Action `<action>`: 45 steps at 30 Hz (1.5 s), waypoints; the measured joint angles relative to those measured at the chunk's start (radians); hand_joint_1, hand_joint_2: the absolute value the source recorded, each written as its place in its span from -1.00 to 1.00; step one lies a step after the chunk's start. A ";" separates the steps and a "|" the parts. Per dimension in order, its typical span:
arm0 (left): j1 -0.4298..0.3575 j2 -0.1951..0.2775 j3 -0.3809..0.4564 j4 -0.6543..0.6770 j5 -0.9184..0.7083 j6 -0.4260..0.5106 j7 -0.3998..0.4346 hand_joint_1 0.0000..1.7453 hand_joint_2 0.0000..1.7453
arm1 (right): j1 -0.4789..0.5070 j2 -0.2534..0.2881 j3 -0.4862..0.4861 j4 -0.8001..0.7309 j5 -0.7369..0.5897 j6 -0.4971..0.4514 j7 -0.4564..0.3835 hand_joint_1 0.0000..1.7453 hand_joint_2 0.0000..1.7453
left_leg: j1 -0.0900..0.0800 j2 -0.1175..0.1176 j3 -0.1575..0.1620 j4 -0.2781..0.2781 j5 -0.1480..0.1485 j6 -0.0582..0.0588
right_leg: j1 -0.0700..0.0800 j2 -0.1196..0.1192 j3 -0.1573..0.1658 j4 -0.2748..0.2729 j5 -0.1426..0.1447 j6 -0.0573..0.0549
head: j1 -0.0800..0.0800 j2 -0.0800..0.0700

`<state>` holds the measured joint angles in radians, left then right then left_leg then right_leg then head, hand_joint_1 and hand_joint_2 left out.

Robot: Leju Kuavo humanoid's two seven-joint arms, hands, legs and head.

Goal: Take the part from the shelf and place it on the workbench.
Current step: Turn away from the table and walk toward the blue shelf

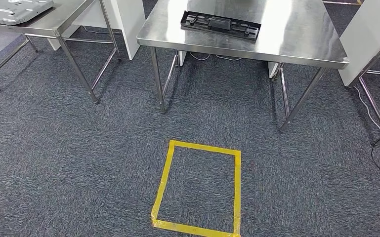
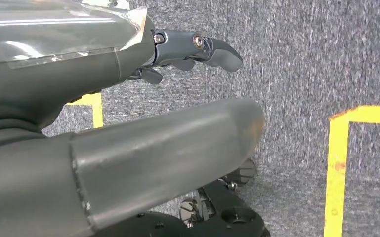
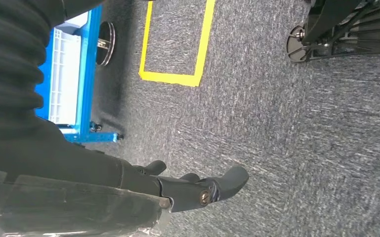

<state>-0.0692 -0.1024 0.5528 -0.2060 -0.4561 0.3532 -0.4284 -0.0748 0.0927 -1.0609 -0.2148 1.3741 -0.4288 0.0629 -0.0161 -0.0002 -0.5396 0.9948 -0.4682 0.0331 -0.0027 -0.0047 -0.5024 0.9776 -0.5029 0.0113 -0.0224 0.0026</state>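
A flat black plastic part (image 1: 221, 24) lies on the steel workbench (image 1: 296, 42) straight ahead, near its front edge. My left hand (image 2: 192, 47) hangs over the grey carpet with its fingers stretched out and nothing in it; the thick grey thumb (image 2: 178, 153) lies in front of the camera. My right hand (image 3: 197, 190) also hangs over the carpet, fingers extended and holding nothing.
A yellow tape square (image 1: 197, 187) marks the carpet in front of the workbench. A second steel table (image 1: 54, 22) at the left carries a grey moulded panel (image 1: 10, 10). White panels (image 1: 370, 44) flank the bench. A blue rack (image 3: 71, 74) on wheels stands beside my right arm.
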 joint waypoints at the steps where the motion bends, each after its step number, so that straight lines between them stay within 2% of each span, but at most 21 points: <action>1: 0.000 -0.001 0.000 0.000 -0.001 0.000 0.000 -1.00 -1.00 | 0.000 0.000 0.000 0.000 -0.001 0.000 0.000 -1.00 1.00 | -0.001 0.000 -0.002 0.000 0.001 0.002 | 0.000 0.000 -0.001 -0.002 0.002 0.003 | 0.000 0.000; 7: 0.000 -0.004 0.000 0.000 0.000 -0.009 0.007 -1.00 -1.00 | 0.000 -0.002 0.000 0.000 -0.002 0.000 0.000 -1.00 1.00 | -0.003 0.000 -0.005 0.000 0.004 0.006 | 0.000 0.000 -0.001 -0.007 0.006 0.010 | 0.002 0.000; 11: -0.001 -0.004 0.000 0.000 0.004 -0.018 0.012 -1.00 -1.00 | 0.000 0.000 0.000 0.000 -0.001 0.000 0.000 -1.00 1.00 | -0.004 0.002 -0.004 -0.009 0.016 0.032 | -0.012 0.000 0.004 -0.018 0.019 0.033 | 0.000 0.000; 13: -0.001 -0.006 0.000 0.000 0.004 -0.018 0.012 -1.00 -1.00 | 0.000 -0.001 0.000 0.000 -0.001 0.000 0.000 -1.00 1.00 | 0.005 0.006 -0.007 -0.029 0.035 0.045 | -0.009 0.001 -0.020 0.026 -0.014 0.028 | 0.003 0.000; 15: -0.001 -0.007 0.000 0.000 0.004 -0.019 0.012 -1.00 -1.00 | 0.001 -0.002 0.000 0.000 -0.001 0.000 0.000 -1.00 1.00 | 0.006 0.009 -0.019 -0.036 0.046 0.050 | -0.010 0.002 -0.076 0.148 -0.086 0.015 | 0.007 0.000; 17: -0.001 -0.007 0.000 0.000 0.003 -0.019 0.011 -1.00 -1.00 | 0.003 -0.002 0.000 0.000 -0.002 0.000 0.000 -1.00 1.00 | 0.006 0.010 -0.033 -0.036 0.055 0.046 | -0.013 0.002 -0.121 0.262 -0.133 0.016 | 0.009 0.000; 18: 0.000 -0.007 0.000 0.000 0.003 -0.019 0.011 -1.00 -1.00 | 0.004 -0.003 -0.001 0.000 -0.003 0.000 0.000 -1.00 1.00 | 0.007 0.010 -0.039 -0.036 0.059 0.042 | -0.014 0.002 -0.118 0.272 -0.133 0.023 | 0.009 0.000; 19: -0.001 -0.007 0.000 0.000 0.003 -0.019 0.011 -1.00 -1.00 | 0.005 -0.003 -0.001 0.000 -0.003 0.000 0.000 -1.00 1.00 | 0.009 0.010 -0.044 -0.035 0.064 0.037 | -0.017 0.002 -0.091 0.236 -0.116 0.033 | 0.009 0.000; 21: -0.001 -0.008 0.000 0.000 0.003 -0.020 0.012 -1.00 -1.00 | 0.004 -0.004 0.000 0.000 -0.003 0.000 0.000 -1.00 1.00 | 0.013 0.010 -0.051 -0.031 0.071 0.025 | -0.022 0.000 0.009 0.080 -0.068 0.050 | 0.010 0.000; 22: -0.001 -0.008 0.000 0.000 0.003 -0.020 0.012 -1.00 -1.00 | 0.003 -0.004 0.000 0.000 -0.003 -0.001 0.000 -1.00 1.00 | 0.014 0.010 -0.053 -0.029 0.074 0.018 | -0.021 0.000 0.048 0.019 -0.044 0.051 | 0.011 0.000; 24: -0.001 -0.008 0.000 0.000 0.003 -0.020 0.011 -1.00 -1.00 | 0.000 -0.003 0.000 0.000 -0.003 -0.003 0.000 -1.00 1.00 | 0.013 0.010 -0.056 -0.020 0.077 0.004 | -0.014 0.002 0.067 -0.025 -0.028 0.035 | 0.010 0.000; 27: -0.001 -0.007 0.000 0.000 0.002 -0.021 0.011 -1.00 -1.00 | -0.001 0.001 -0.001 0.000 -0.002 -0.006 0.002 -1.00 1.00 | 0.018 0.008 -0.067 -0.007 0.063 -0.016 | -0.018 0.005 0.047 -0.024 -0.019 -0.003 | 0.006 0.000; 28: 0.000 -0.007 0.000 0.000 0.002 -0.021 0.011 -1.00 -1.00 | 0.000 0.002 -0.001 0.000 -0.001 -0.007 0.003 -1.00 1.00 | 0.021 0.007 -0.079 0.017 0.036 -0.022 | -0.021 0.004 0.042 -0.025 -0.011 -0.015 | 0.005 0.000; 30: 0.002 -0.007 0.000 0.000 -0.001 -0.021 0.011 -1.00 -1.00 | 0.002 0.003 -0.001 0.000 -0.001 -0.008 0.003 -1.00 1.00 | 0.026 0.004 -0.125 0.135 -0.056 -0.035 | -0.021 0.002 0.025 -0.025 0.004 -0.030 | 0.001 0.000; 32: 0.002 -0.007 0.000 0.000 -0.003 -0.022 0.011 -1.00 -1.00 | 0.004 0.003 -0.001 0.000 -0.002 -0.008 0.003 -1.00 1.00 | 0.029 0.003 -0.170 0.269 -0.125 -0.043 | -0.017 0.002 0.010 -0.024 0.015 -0.033 | 0.000 0.000; 33: 0.003 -0.007 0.000 0.000 -0.003 -0.024 0.011 -1.00 -1.00 | 0.006 0.003 -0.001 0.000 -0.002 -0.008 0.003 -1.00 1.00 | 0.029 0.003 -0.170 0.295 -0.131 -0.044 | -0.015 0.002 0.006 -0.023 0.020 -0.031 | 0.000 0.000; 34: 0.003 -0.007 0.000 0.000 -0.003 -0.025 0.011 -1.00 -1.00 | 0.007 0.003 -0.001 0.000 -0.003 -0.008 0.003 -1.00 1.00 | 0.029 0.003 -0.150 0.280 -0.118 -0.042 | -0.013 0.002 0.003 -0.022 0.024 -0.030 | 0.000 0.000; 37: 0.002 -0.005 0.000 0.000 -0.003 -0.027 0.011 -1.00 -1.00 | 0.008 0.005 -0.001 0.000 -0.002 -0.008 0.003 -1.00 1.00 | 0.026 -0.001 -0.009 0.072 -0.039 -0.022 | -0.008 0.005 0.000 -0.021 0.031 -0.025 | 0.000 0.000; 39: 0.001 -0.003 0.000 0.000 -0.004 -0.027 0.010 -1.00 -1.00 | 0.007 0.007 -0.001 0.000 -0.001 -0.008 0.003 -1.00 1.00 | 0.019 -0.003 0.047 -0.019 -0.015 -0.006 | -0.005 0.005 -0.002 -0.021 0.036 -0.018 | 0.001 0.000; 42: 0.001 -0.002 0.001 0.000 -0.004 -0.027 0.010 -1.00 -1.00 | 0.005 0.008 -0.001 0.000 0.005 -0.008 0.001 -1.00 1.00 | 0.016 0.000 0.049 -0.043 -0.004 0.009 | -0.001 0.004 -0.007 -0.020 0.041 -0.003 | -0.001 0.000; 45: 0.000 -0.002 0.001 0.000 -0.002 -0.027 0.008 -1.00 -1.00 | 0.005 0.004 -0.001 0.000 0.008 -0.007 0.001 -1.00 1.00 | 0.022 0.006 0.045 -0.066 0.017 0.025 | -0.001 0.005 -0.065 0.089 -0.022 -0.005 | 0.003 0.000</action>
<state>-0.0695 -0.1048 0.5541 -0.2062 -0.4581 0.3263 -0.4203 -0.0700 0.0965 -1.0616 -0.2148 1.3823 -0.4362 0.0637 0.0061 0.0054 -0.4944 0.9284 -0.4510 0.0578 -0.0039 0.0000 -0.5673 1.0668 -0.5250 0.0060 -0.0191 0.0027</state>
